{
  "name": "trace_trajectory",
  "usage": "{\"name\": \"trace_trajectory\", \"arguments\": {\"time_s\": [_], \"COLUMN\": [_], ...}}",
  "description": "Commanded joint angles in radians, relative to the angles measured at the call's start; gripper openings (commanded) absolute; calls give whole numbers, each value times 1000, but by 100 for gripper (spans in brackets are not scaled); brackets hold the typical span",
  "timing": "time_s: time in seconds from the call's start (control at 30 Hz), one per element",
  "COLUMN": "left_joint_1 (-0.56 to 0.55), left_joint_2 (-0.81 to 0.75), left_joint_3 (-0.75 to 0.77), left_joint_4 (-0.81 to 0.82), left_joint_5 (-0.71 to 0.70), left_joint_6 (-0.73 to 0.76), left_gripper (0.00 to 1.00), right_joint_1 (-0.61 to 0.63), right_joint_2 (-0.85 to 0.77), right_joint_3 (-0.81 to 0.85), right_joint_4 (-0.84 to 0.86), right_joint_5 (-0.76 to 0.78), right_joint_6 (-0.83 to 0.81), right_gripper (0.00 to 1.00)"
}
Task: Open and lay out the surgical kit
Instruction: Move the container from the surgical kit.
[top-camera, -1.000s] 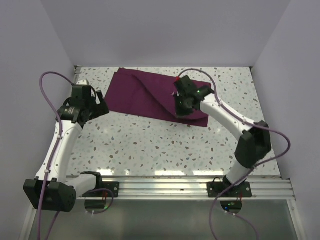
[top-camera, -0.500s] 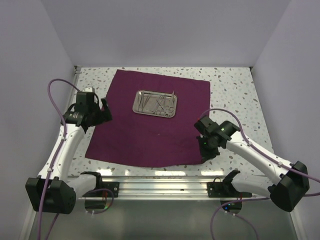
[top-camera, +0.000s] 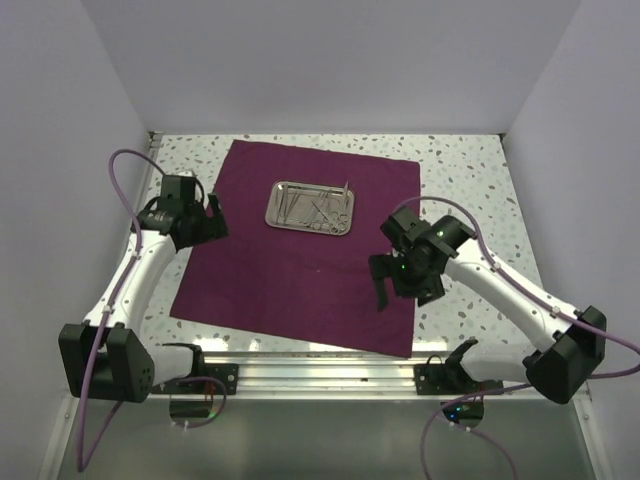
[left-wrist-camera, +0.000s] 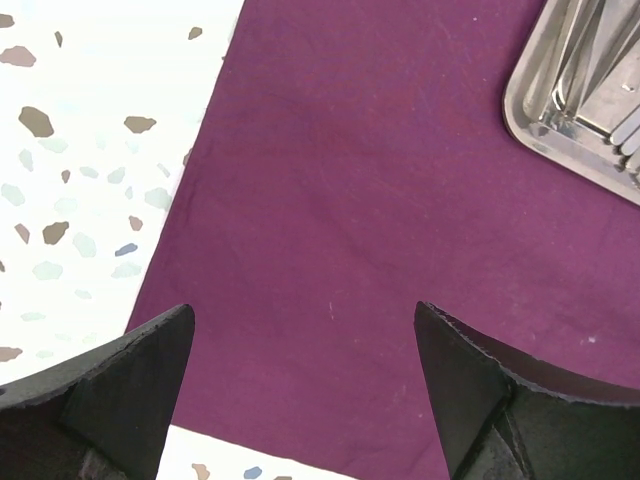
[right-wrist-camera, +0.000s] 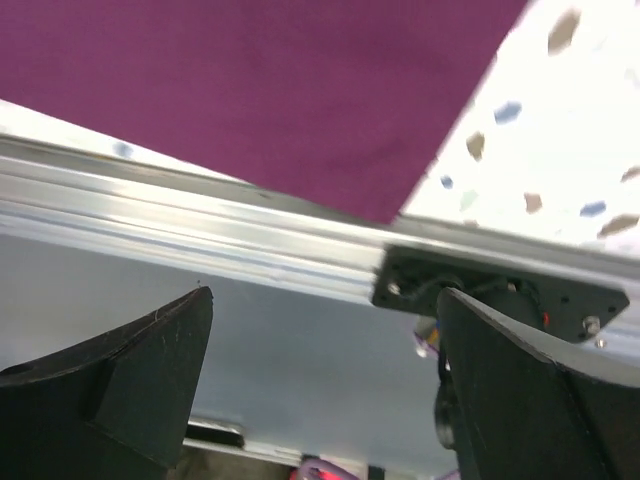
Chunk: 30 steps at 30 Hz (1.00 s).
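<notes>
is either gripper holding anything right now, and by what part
Nothing is held. The left gripper is open above the purple cloth, and the right gripper is open too, with nothing between its fingers.

a robot lab cell, not a clinic. plain pale walls (top-camera: 320, 60) box in a speckled table (top-camera: 460, 165) on three sides. a left arm (top-camera: 135, 290) and a right arm (top-camera: 510, 295) are bolted to a metal rail (top-camera: 320, 372) at its near edge, with purple cables (top-camera: 118, 165) looping free. the one medical touch is a steel tray (top-camera: 271, 206) on a cloth (top-camera: 290, 285). the grey surface below the rail may be a floor; the right wrist view is blurred.
</notes>
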Motion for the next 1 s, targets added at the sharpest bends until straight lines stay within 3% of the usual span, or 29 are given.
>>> {"name": "trace_trajectory", "arguments": {"time_s": [0.0, 0.17, 0.4, 0.6, 0.97], "left_joint_1": [-2, -2, -4, -38, -179], "left_joint_2": [33, 136, 311, 489, 713], "left_joint_3": [40, 118, 211, 313, 492], "left_joint_4": [64, 79, 122, 147, 140], "left_joint_5": [12, 18, 39, 52, 33], "left_joint_6": [25, 45, 48, 37, -12], "left_gripper": [94, 94, 88, 80, 76], "right_joint_1": [-2, -2, -5, -14, -58], "right_joint_2": [70, 209, 440, 405, 269], "right_joint_3": [174, 287, 461, 432, 289], "right_joint_4": [7, 139, 112, 98, 99], "right_joint_5": [35, 82, 124, 156, 184], "right_joint_6": [-23, -19, -54, -56, -25], "right_gripper": [98, 98, 98, 98, 99]}}
